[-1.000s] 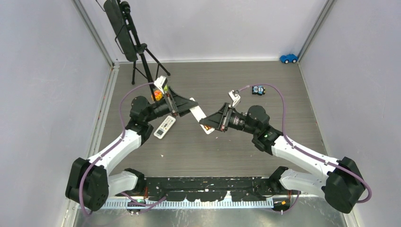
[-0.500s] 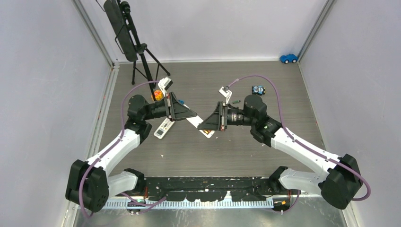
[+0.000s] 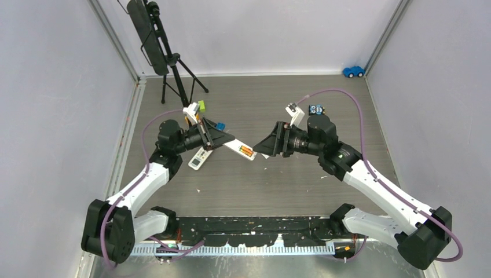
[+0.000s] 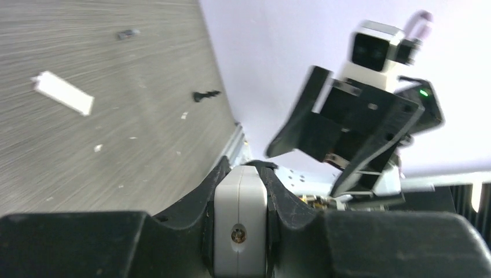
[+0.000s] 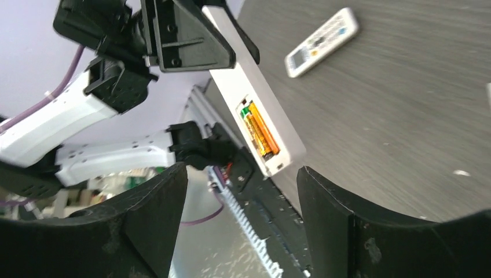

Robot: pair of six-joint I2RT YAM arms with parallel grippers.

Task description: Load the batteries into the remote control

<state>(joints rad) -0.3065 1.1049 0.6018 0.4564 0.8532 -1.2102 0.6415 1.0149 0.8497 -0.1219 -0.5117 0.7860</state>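
My left gripper (image 3: 227, 141) is shut on one end of a white remote control (image 3: 241, 149) and holds it above the table. In the left wrist view the remote's end (image 4: 240, 223) is clamped between my fingers. Its back compartment is open, and orange-copper and green batteries (image 3: 247, 153) lie in it. They show clearly in the right wrist view (image 5: 259, 130). My right gripper (image 3: 262, 148) is open and empty, a short way from the remote's free end (image 5: 278, 159), not touching it.
A second white remote (image 3: 200, 157) lies on the table below the left gripper. A white cover strip (image 4: 62, 92) and a small black piece (image 4: 205, 94) lie on the table. A tripod (image 3: 168, 58), green block (image 3: 201, 105), blue block (image 3: 220, 125) and blue toy car (image 3: 353, 71) stand farther back.
My right gripper has drawn back to the right, away from the remote. The compartment with the batteries now shows clearly from above.
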